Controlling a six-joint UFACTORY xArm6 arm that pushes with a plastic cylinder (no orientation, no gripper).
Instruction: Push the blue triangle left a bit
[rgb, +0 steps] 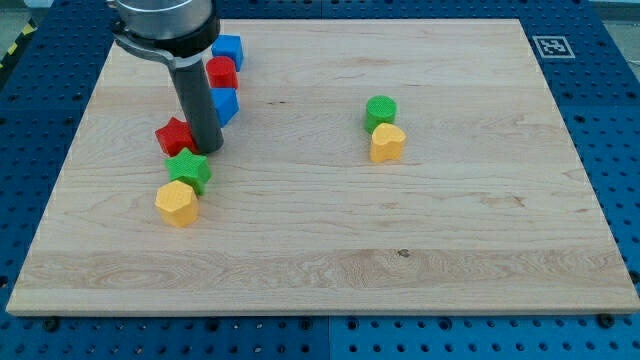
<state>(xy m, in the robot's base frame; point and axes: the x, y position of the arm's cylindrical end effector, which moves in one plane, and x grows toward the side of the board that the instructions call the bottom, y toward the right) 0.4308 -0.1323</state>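
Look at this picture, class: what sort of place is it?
Probably a robotics lab bench. A wooden board lies on a blue perforated table, a printed marker tag sits just outside the board's corner, and my tip stands among small coloured blocks.

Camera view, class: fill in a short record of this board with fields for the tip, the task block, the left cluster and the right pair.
tip: my tip sits between the red star and the blue triangle
task block: blue triangle, partly hidden behind the rod
left cluster: blue cube, red block, green star, yellow block
right pair: green cylinder touching yellow heart
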